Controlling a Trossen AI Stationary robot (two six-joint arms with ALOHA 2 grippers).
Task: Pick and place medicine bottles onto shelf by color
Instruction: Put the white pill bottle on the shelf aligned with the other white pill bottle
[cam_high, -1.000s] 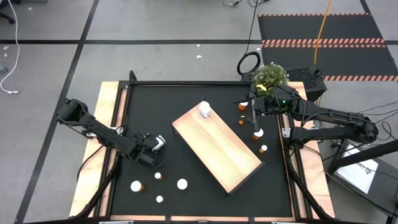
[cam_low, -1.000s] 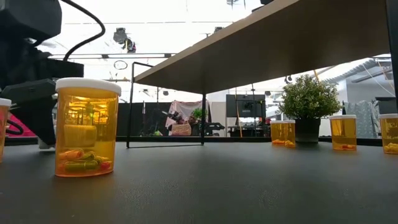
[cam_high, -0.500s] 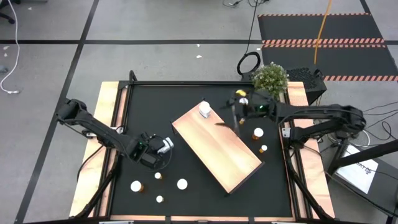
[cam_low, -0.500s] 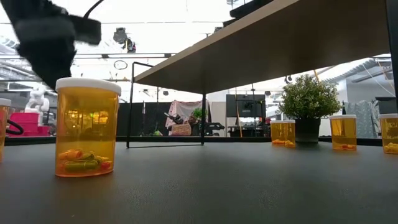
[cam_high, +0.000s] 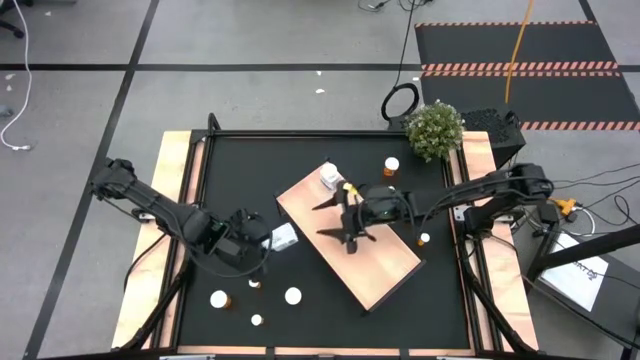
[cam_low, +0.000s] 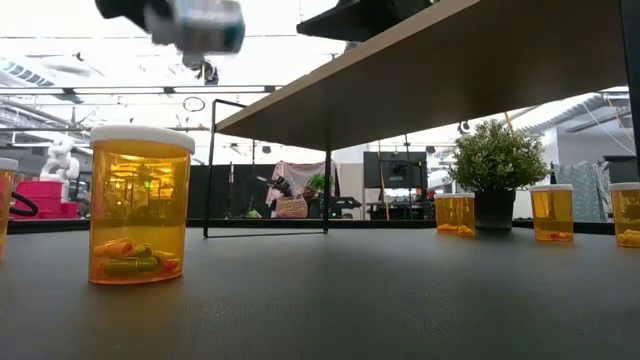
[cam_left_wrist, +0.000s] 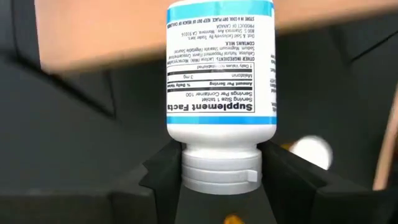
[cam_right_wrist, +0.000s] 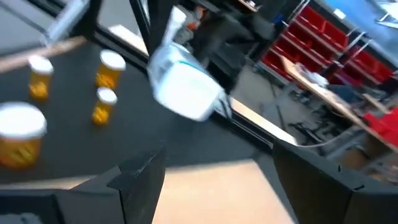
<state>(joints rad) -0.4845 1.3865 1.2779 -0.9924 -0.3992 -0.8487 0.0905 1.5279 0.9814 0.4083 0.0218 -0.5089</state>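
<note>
My left gripper (cam_high: 266, 239) is shut on a white medicine bottle (cam_high: 284, 238) with a blue-edged label (cam_left_wrist: 220, 68), just off the left edge of the shelf (cam_high: 375, 255), a pale wood board set slantwise on the black mat. The low view shows this bottle high up (cam_low: 205, 20). My right gripper (cam_high: 328, 218) hovers open and empty over the shelf's middle. Another white bottle (cam_high: 328, 178) stands on the shelf's far corner. Orange bottles with white caps stand on the mat near the near-left edge (cam_high: 292, 296) and at the right (cam_high: 391, 165). My left gripper pinches the white bottle by its cap (cam_left_wrist: 220, 169), one finger (cam_left_wrist: 163, 177) on each side. It comes level from the table's left. The bottle's body sticks out ahead of the fingers toward the shelf, lifted clear of the mat.
A potted plant (cam_high: 434, 127) stands at the far right corner. Several orange bottles (cam_high: 218, 298) dot the mat's near-left part, and a few stand right of the shelf. In the low view a large orange bottle (cam_low: 140, 205) stands close to the camera.
My left gripper has risen from the mat with the white bottle and carried it right, toward the shelf. My right arm has swung from the orange bottles at the far right to the left, out over the shelf's middle.
</note>
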